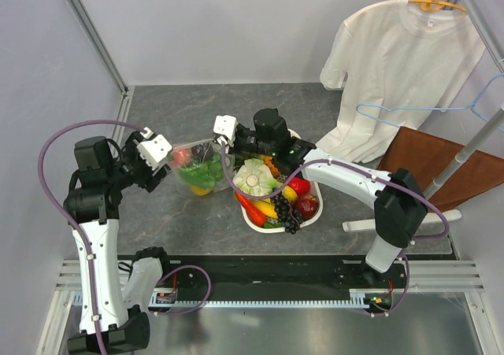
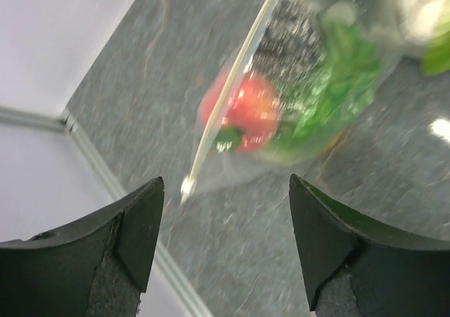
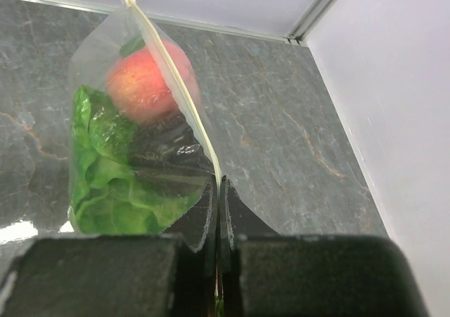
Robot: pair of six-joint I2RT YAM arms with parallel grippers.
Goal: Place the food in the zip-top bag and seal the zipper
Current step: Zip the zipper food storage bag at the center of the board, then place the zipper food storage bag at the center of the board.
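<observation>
The left gripper [image 2: 223,190] is spread wide with nothing between its fingers [image 2: 140,218]. It sits at the left end of the bag [image 1: 201,170], whose near corner lies just ahead of the gap and does not touch either finger. The bag hangs above the grey table [image 1: 197,225] between the two grippers, mouth edge up. Inside it, a peach [image 3: 144,81] sits at the left end against the zipper [image 3: 176,85]. Lettuce [image 3: 112,169] fills the space below and beside the peach, and a yellow fruit [image 1: 200,190] shows at the bottom in the top view. The zipper reads as one whitish line from the left corner to the right end, though I cannot tell if it is pressed shut all along. The right gripper [image 3: 219,190] has its fingers pressed together, pinching the zipper at the bag's right end. Just right of the bag is a white basket [image 1: 319,194] holding a pale cabbage [image 1: 252,175], red fruits [image 1: 299,186], a yellow piece [image 1: 266,208] and dark grapes [image 1: 290,217].
</observation>
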